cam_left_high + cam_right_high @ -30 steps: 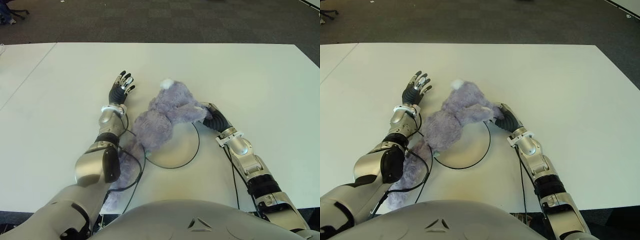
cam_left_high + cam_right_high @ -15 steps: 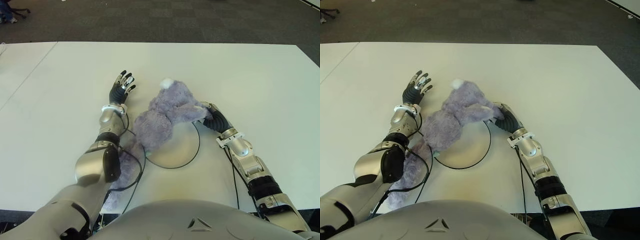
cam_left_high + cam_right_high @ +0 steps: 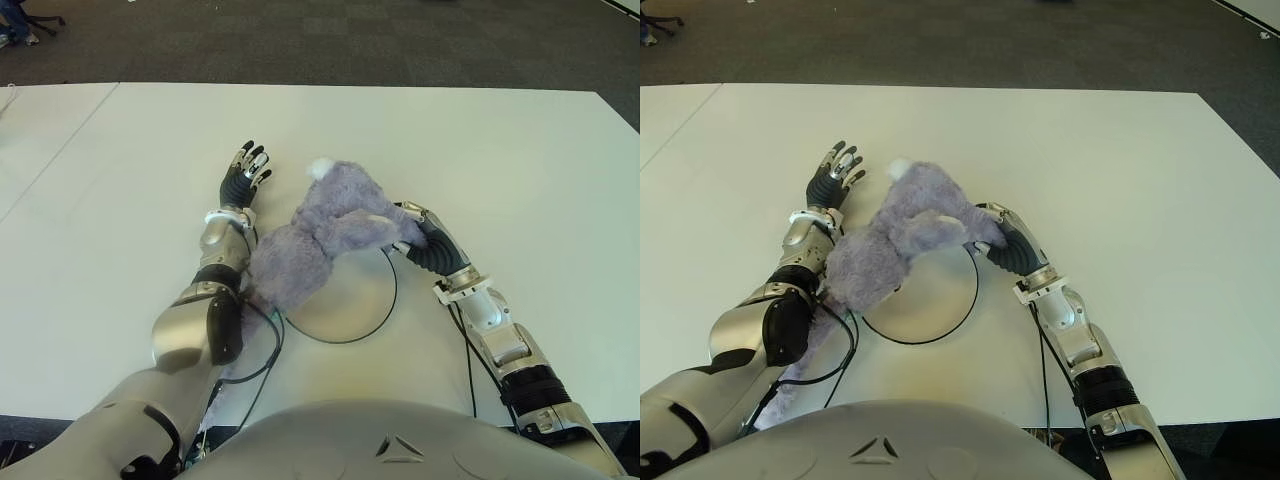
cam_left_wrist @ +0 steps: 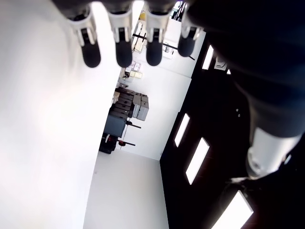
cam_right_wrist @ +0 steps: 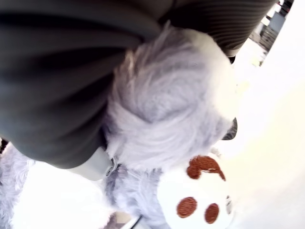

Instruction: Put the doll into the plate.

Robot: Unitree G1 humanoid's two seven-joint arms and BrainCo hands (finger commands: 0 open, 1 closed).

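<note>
Near the tabletop's middle, the right hand [image 3: 418, 236] is gripping a limb of the doll [image 3: 322, 236], fingers curled into the fur, so the soft body is draping limply over the far left rim of the plate [image 3: 362, 306] and spilling onto the table [image 3: 520, 160]. Fluffy lavender plush, white-tipped; the plate is flat, pale, dark-rimmed. Beside the doll's left, the left hand [image 3: 243, 177] is showing with fingers spread, holding nothing.

Lilac doll [image 3: 330, 225] — white plate [image 3: 350, 300], black-rimmed
</note>
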